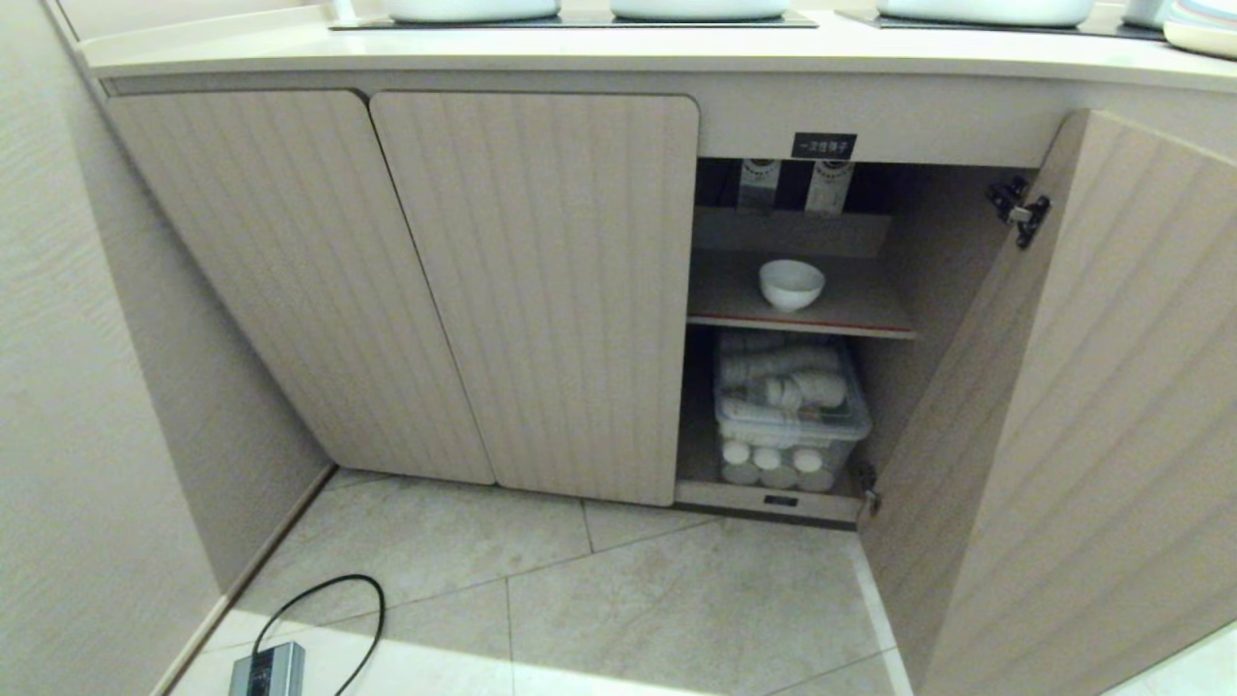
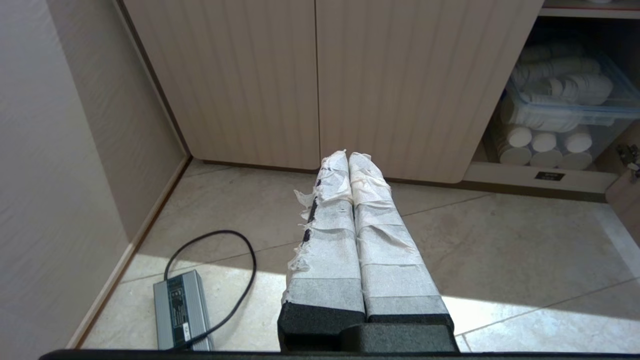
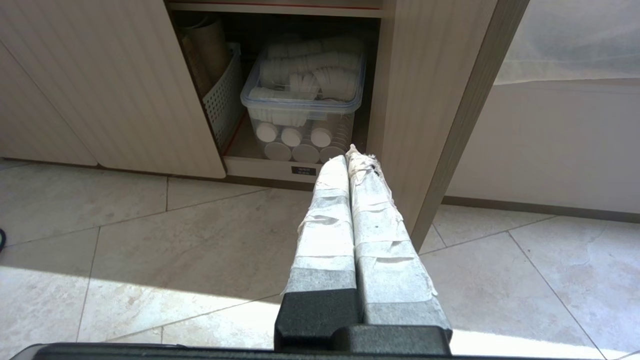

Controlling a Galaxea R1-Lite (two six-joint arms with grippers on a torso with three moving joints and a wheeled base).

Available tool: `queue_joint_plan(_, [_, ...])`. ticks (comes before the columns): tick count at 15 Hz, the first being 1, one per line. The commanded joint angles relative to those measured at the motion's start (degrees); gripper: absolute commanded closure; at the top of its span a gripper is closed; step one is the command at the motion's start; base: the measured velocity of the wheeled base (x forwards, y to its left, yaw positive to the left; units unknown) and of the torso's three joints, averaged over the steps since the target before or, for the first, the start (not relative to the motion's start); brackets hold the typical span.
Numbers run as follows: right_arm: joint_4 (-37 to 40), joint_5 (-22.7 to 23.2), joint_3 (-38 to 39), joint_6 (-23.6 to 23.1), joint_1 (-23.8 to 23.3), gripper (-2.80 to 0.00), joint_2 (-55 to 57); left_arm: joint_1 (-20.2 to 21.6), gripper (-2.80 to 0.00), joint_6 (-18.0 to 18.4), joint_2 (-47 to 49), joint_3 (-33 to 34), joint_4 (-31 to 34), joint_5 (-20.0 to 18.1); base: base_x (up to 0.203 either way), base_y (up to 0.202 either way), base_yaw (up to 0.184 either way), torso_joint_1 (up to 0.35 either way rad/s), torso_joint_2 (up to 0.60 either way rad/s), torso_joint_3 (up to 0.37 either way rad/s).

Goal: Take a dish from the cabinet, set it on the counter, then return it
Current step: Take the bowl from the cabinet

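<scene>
Both claws, my left gripper [image 2: 348, 156] and right gripper [image 3: 351, 156], pressed together and empty low above the floor; dish [image 1: 791, 283] untouched on the open cabinet [image 1: 541, 290] shelf right of centre, seemingly empty; counter [image 1: 618, 53] placement and return all remain.

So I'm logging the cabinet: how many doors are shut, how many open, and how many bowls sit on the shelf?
Shut cabinet doors: 2, left and middle
Open cabinet door: 1
White bowl on the upper shelf: 1
Total: 4
</scene>
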Motion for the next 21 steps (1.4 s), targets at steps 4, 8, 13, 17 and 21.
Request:
queue_joint_plan(4, [0.0,0.0,0.0,0.0,0.0,0.00,0.0,0.0,0.00,0.0,0.0,-0.1,0.0,0.0,0.000,0.000,0.000,0.000,0.00,0.000])
queue_joint_plan(8, [0.0,0.0,0.0,0.0,0.0,0.00,0.0,0.0,0.00,0.0,0.0,0.0,-0.1,0.0,0.000,0.000,0.000,0.000,0.00,0.000])
queue_joint_plan(13, [0.0,0.0,0.0,0.0,0.0,0.00,0.0,0.0,0.00,0.0,0.0,0.0,-0.1,0.0,0.000,0.000,0.000,0.000,0.00,0.000])
queue_joint_plan(17, [0.0,0.0,0.0,0.0,0.0,0.00,0.0,0.0,0.00,0.0,0.0,0.0,-0.1,0.0,0.000,0.000,0.000,0.000,0.00,0.000])
queue_joint_plan(21, [0.0,0.0,0.0,0.0,0.0,0.00,0.0,0.0,0.00,-0.1,0.0,-0.1,-0.1,0.0,0.002,0.093,-0.007,0.001,0.00,0.004])
